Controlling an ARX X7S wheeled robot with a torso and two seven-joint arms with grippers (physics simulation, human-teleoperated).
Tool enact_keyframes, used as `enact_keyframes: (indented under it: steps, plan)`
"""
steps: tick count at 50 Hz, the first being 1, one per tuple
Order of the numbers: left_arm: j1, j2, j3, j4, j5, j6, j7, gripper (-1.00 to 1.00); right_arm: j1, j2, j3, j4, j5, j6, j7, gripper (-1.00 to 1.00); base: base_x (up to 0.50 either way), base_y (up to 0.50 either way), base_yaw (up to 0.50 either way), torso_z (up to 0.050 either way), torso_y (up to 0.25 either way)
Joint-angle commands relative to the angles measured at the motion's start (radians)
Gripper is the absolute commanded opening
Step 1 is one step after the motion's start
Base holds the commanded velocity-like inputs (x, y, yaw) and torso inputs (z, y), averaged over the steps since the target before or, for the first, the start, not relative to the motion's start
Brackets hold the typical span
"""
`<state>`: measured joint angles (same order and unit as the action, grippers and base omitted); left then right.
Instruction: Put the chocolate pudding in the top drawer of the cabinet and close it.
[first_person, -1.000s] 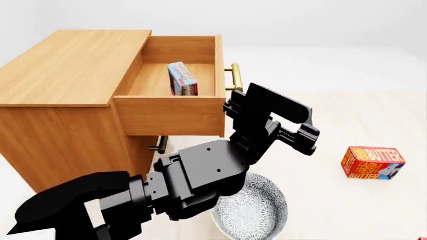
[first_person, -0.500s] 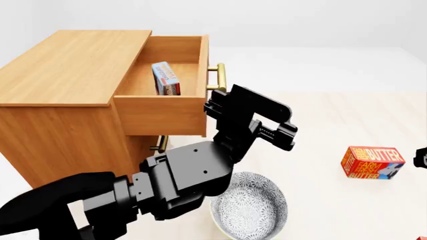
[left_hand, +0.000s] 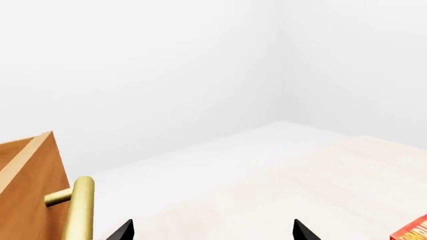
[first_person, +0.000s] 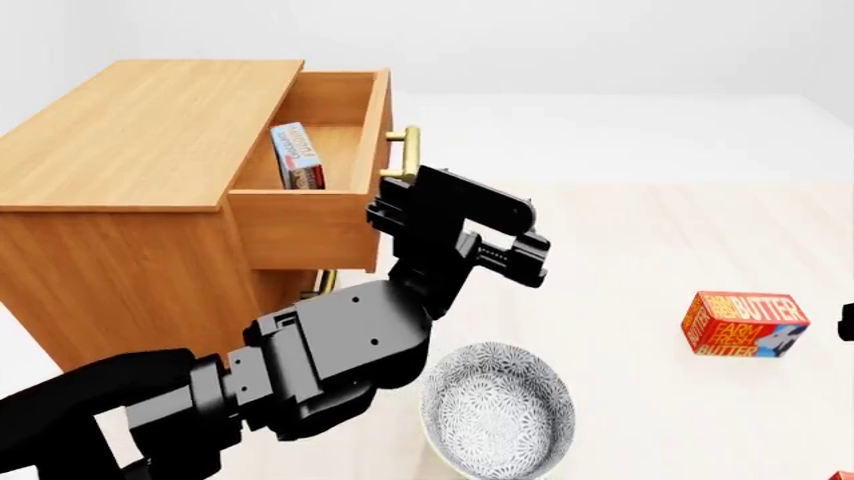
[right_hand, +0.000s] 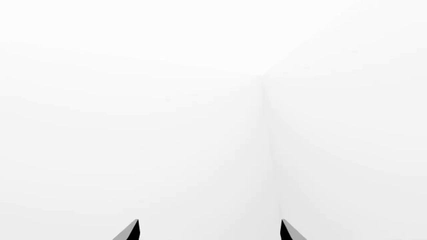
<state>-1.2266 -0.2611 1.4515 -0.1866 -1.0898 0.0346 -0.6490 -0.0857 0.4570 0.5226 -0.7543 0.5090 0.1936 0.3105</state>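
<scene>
Beside the left pincer (first_person: 400, 205), a bowl (first_person: 498, 410) and butter box (first_person: 745, 325).

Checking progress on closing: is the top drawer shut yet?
No, the top drawer juts from the cabinet, chocolate pudding visible inside.

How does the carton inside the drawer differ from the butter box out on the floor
The chocolate pudding is a thin carton with light-blue and red faces, standing on edge; the butter box is thicker, red and yellow, with "Butter" in large letters. The chocolate pudding sits inside the top drawer, which is partly open; the butter box lies on the pale surface, far from the cabinet. Both are small printed cartons that no gripper touches.
</scene>
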Motion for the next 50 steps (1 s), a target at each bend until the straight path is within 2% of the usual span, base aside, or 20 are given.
enact_keyframes:
  steps: [1, 15, 28, 50]
  plan:
    - [0.005, -0.065, -0.034, -0.142, -0.039, 0.02, 0.015, 1.0, -0.003, 0.003, 0.002, -0.006, 0.004, -0.001, 0.003, 1.0, 0.0, 0.0, 0.0, 0.0, 0.0]
    - [0.005, -0.089, -0.041, -0.171, -0.04, 0.008, -0.006, 1.0, -0.002, 0.005, -0.003, -0.005, 0.003, -0.003, 0.008, 1.0, 0.0, 0.0, 0.0, 0.0, 0.0]
    - [-0.017, -0.11, -0.013, -0.192, 0.01, -0.049, -0.114, 1.0, -0.01, 0.007, 0.006, -0.006, 0.011, -0.007, 0.007, 1.0, 0.0, 0.0, 0.0, 0.0, 0.0]
    - [-0.004, -0.177, -0.032, -0.175, 0.006, -0.06, -0.183, 1.0, 0.001, 0.008, -0.016, -0.002, -0.001, -0.007, 0.019, 1.0, 0.0, 0.0, 0.0, 0.0, 0.0]
